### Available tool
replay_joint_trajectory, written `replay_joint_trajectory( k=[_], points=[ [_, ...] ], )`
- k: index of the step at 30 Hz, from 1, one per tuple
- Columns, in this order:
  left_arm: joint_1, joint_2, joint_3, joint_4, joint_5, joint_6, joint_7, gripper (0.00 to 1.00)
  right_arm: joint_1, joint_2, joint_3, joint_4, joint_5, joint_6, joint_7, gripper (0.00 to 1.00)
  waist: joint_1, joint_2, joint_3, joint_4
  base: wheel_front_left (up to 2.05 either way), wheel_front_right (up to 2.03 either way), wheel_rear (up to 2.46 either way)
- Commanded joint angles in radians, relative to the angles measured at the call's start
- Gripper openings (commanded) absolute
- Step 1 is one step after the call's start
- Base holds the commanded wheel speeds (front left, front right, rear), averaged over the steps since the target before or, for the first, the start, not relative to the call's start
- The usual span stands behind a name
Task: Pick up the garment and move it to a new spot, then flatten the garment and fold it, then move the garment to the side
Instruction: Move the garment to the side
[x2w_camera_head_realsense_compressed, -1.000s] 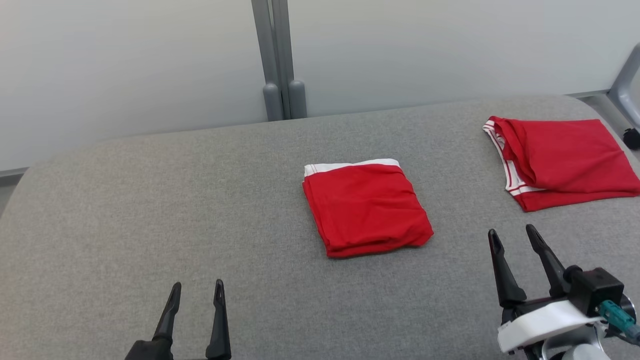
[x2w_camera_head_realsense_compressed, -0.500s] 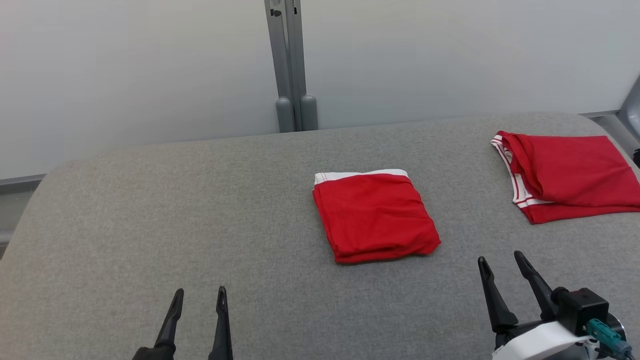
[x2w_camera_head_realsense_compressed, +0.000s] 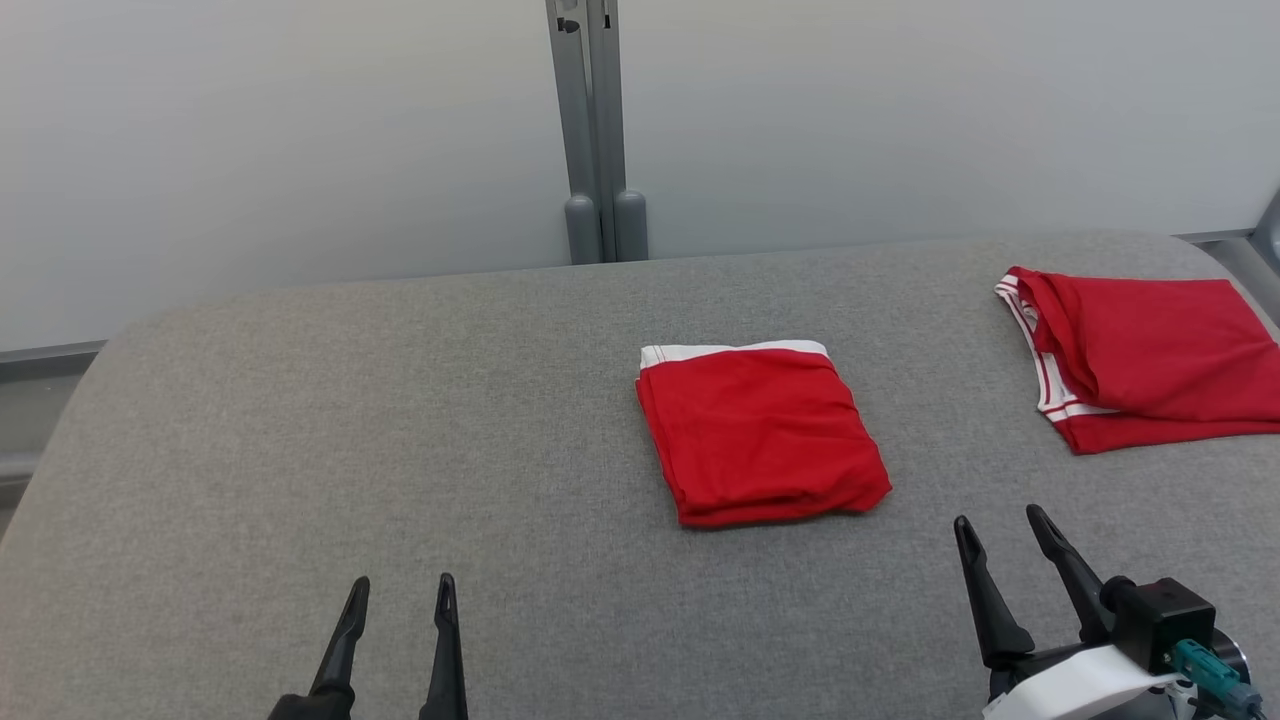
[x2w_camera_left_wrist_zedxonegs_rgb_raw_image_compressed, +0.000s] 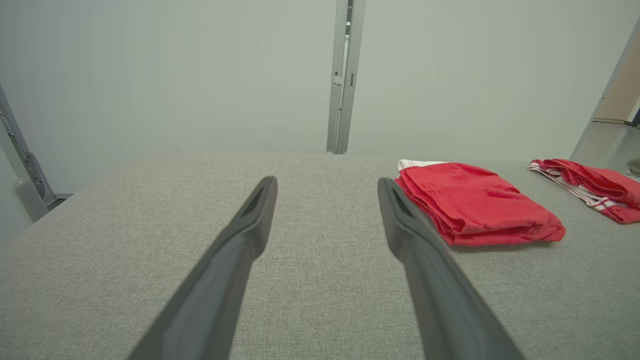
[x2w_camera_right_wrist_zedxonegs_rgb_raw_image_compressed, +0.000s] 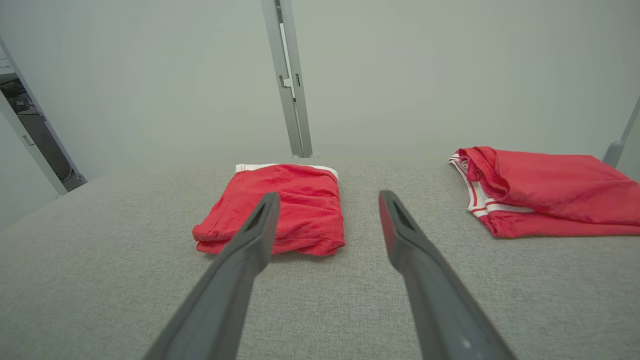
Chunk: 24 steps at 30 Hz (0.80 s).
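A red garment (x2w_camera_head_realsense_compressed: 762, 433) with a white band along its far edge lies folded into a small square at the middle of the grey padded table (x2w_camera_head_realsense_compressed: 400, 420); it also lies ahead in the left wrist view (x2w_camera_left_wrist_zedxonegs_rgb_raw_image_compressed: 475, 205) and the right wrist view (x2w_camera_right_wrist_zedxonegs_rgb_raw_image_compressed: 285, 212). My left gripper (x2w_camera_head_realsense_compressed: 402, 592) hovers open near the table's front edge, well to the left of the folded piece. To the garment's front right, my right gripper (x2w_camera_head_realsense_compressed: 997, 527) stands open and holds nothing. Both sit apart from the cloth.
A second red garment (x2w_camera_head_realsense_compressed: 1150, 355) with white striped trim lies folded at the table's far right, also in the right wrist view (x2w_camera_right_wrist_zedxonegs_rgb_raw_image_compressed: 545, 195). A grey post (x2w_camera_head_realsense_compressed: 595, 130) rises against the pale wall behind the table. Bare grey surface spreads left of the middle garment.
The head camera has tilted and turned, shifting the whole picture down and right. My right gripper has drawn back toward the front edge. Both garments lie as before.
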Motion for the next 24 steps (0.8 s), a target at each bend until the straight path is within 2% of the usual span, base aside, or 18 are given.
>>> replay_joint_trajectory(
  k=[1,24],
  points=[
    [0.01,0.002,0.002,0.0,0.007,0.002,-0.002,1.0,0.016,0.002,-0.003,0.003,0.002,-0.001,-0.002,1.0,0.0,0.0,-0.001,0.001,0.0,0.0,0.0],
    [-0.005,0.002,-0.003,-0.007,0.029,0.005,-0.002,1.0,0.002,-0.002,-0.003,0.009,-0.007,-0.001,-0.002,1.0,0.0,0.0,0.008,0.008,0.0,0.0,0.0]
  ],
)
